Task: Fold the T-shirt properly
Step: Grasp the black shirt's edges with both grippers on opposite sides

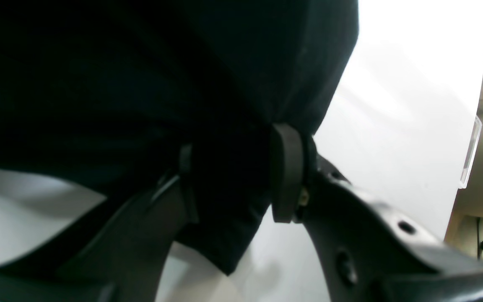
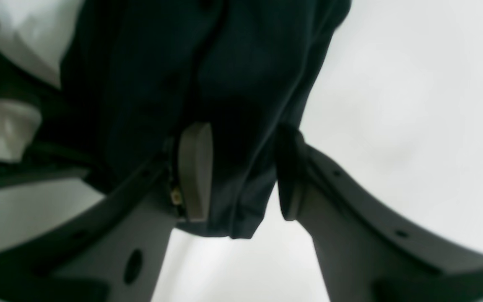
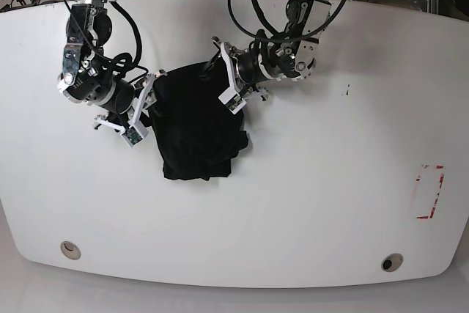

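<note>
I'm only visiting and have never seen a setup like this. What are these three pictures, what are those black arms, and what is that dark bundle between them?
The machine is a robot with two arms, each ending in a gripper. One picture looks down from above on a white table. The dark bundle is a black T-shirt, rumpled, which the robot is meant to fold. The other two pictures come from small cameras on the wrists, looking out between the fingers. The left gripper is still part open around a bunch of the shirt's cloth, and the right gripper has cloth pinched between its fingers. From above, the left gripper is at the shirt's upper right edge and the right gripper at its left edge. Red tape marks sit far off near the table's side.
</note>
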### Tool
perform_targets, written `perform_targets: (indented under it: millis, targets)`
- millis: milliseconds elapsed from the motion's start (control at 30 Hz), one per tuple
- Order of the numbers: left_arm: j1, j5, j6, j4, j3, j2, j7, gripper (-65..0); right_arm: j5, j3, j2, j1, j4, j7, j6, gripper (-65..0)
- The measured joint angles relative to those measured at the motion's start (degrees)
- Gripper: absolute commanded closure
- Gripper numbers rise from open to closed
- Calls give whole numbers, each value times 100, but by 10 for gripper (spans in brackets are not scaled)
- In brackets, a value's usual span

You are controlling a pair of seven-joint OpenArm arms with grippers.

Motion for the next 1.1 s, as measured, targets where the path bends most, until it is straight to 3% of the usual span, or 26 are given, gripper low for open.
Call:
perform_targets:
  millis: [300,533,833,1100]
  targets:
    - [39,129,57,208,-11,81,162,-222,-116,-28,-39,-68,-1298,1095,-9,-173]
    - [153,437,214,992,-24,50,509,-225,-4,-20,-28,-37,-1784,1572,-2,-173]
    - [35,409,264,1945,-339,44,452,-364,33,-20,-13,-31,-1856,1615,13,-173]
    - [-387,514,1309,1720,-546,-20,463,-385,28,-20,-13,-33,-1856,1615,13,-171]
